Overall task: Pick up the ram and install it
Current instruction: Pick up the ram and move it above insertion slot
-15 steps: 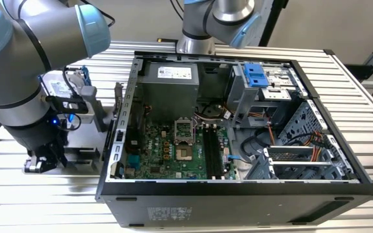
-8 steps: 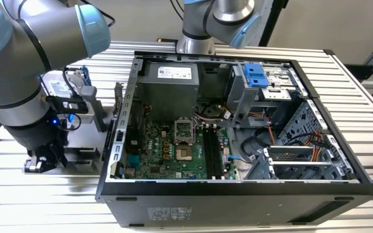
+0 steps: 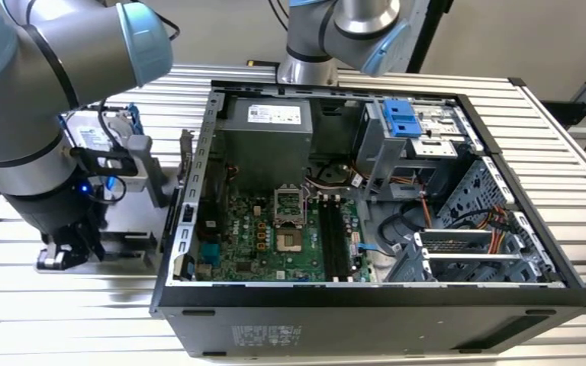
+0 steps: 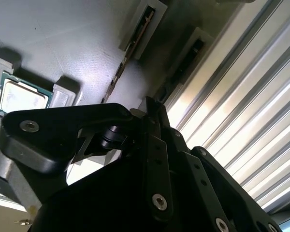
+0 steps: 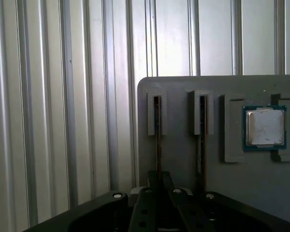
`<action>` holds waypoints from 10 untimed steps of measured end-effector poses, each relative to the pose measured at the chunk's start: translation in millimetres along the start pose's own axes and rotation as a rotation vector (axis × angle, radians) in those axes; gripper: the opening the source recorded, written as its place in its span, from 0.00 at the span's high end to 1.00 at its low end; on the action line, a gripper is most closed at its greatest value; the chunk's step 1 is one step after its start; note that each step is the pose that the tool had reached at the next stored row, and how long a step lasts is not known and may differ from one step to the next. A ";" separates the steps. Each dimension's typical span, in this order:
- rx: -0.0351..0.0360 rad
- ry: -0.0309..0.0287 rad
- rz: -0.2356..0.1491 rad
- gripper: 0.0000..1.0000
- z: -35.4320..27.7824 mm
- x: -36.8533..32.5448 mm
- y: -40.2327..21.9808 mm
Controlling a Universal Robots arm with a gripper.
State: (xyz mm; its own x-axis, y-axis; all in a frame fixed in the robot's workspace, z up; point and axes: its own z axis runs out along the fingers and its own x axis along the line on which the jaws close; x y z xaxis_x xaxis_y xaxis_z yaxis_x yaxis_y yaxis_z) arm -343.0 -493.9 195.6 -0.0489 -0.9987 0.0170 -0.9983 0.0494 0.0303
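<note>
Two ram sticks stand on edge in slotted holders on a grey tray (image 5: 183, 89). The ram (image 5: 157, 121) nearest the tray's edge has my gripper (image 5: 158, 181) over its near end, one finger on each side, shut on it. That ram (image 4: 186, 60) still sits in its holder in the second wrist view, where the gripper (image 4: 153, 108) meets its end. The other ram stick (image 5: 201, 125) stands in its own holder beside it. In the exterior view the gripper (image 3: 69, 248) is low over the tray (image 3: 130, 229), to the left of the open computer case (image 3: 375, 301).
A square silver CPU (image 5: 265, 126) lies in a tray pocket beyond the second stick. The case holds a green motherboard with long black memory slots (image 3: 336, 232). A silver drive with blue rails (image 3: 94, 137) stands behind my arm. Another arm's base (image 3: 323, 38) sits behind the case. The table is ribbed metal.
</note>
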 end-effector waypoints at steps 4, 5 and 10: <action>0.0001 0.0000 0.000 1.00 -4.3 0.1 0.1; 0.0000 0.0000 0.000 1.00 -5.6 0.1 0.2; 0.0001 0.0000 0.000 1.00 -13.4 0.2 0.4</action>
State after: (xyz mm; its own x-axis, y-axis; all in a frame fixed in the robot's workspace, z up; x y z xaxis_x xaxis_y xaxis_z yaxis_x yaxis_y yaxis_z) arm -343.0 -493.9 209.0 -0.0488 -0.9987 0.0170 -0.9983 0.0493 0.0302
